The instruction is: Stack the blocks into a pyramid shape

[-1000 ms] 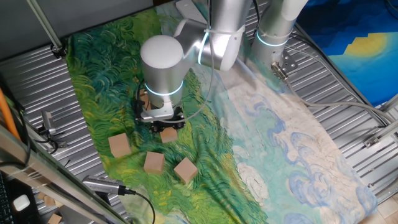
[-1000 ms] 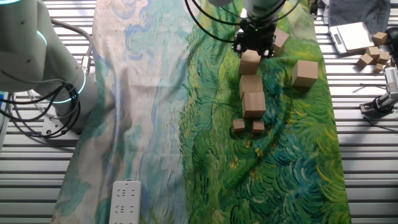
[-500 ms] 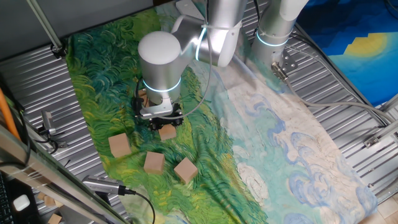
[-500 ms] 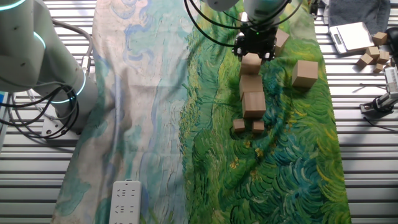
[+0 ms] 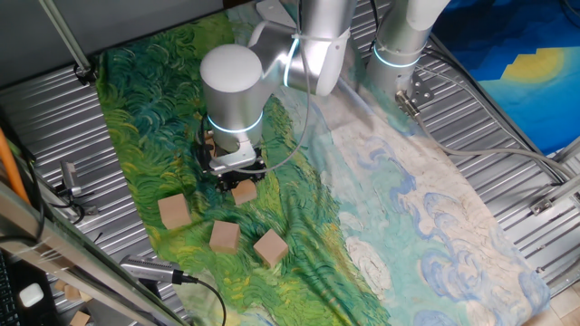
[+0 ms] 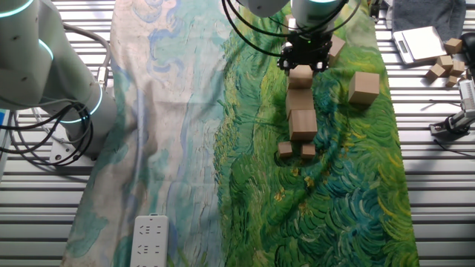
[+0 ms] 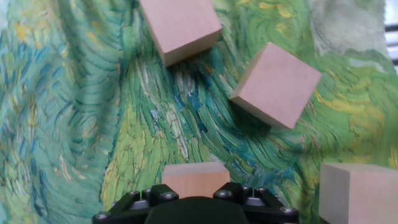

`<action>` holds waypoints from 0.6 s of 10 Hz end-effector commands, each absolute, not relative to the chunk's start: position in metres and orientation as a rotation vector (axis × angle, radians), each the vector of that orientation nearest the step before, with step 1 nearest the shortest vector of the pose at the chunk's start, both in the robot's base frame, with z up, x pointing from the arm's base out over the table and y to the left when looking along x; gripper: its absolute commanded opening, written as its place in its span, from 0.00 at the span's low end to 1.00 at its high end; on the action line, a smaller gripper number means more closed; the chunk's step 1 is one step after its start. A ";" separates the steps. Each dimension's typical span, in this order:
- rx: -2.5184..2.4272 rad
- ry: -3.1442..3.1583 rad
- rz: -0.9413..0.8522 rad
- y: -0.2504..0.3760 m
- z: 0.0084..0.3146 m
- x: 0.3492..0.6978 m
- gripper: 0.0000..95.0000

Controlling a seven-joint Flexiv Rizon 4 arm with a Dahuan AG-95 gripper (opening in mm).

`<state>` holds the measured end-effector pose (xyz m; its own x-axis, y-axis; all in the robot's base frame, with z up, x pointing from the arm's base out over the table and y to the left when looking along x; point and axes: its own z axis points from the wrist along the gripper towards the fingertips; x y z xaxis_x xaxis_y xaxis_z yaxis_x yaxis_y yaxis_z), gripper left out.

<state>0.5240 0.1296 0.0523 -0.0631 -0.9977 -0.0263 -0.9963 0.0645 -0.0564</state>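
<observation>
Blocks (image 5: pixel 224 236) lie loose; the vertical jaws grip one (image 5: pixel 243 192).

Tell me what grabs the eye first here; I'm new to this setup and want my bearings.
The painted cloth covers the table, swirling green on one side and pale blue on the other. Over the green part, the silver arm's claw hangs right at one tan block, with three more blocks loose nearby. Whether the claw grips that block cannot be told.
</observation>
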 end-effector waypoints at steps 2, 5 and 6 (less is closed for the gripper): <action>-2.142 2.213 -0.040 0.126 0.049 0.524 0.00; -2.143 2.212 -0.037 0.122 0.048 0.525 0.00; -2.144 2.209 -0.035 0.122 0.048 0.525 0.00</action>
<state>0.5245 0.1213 0.0475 -0.0266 -0.9993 -0.0277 -0.9978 0.0282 -0.0593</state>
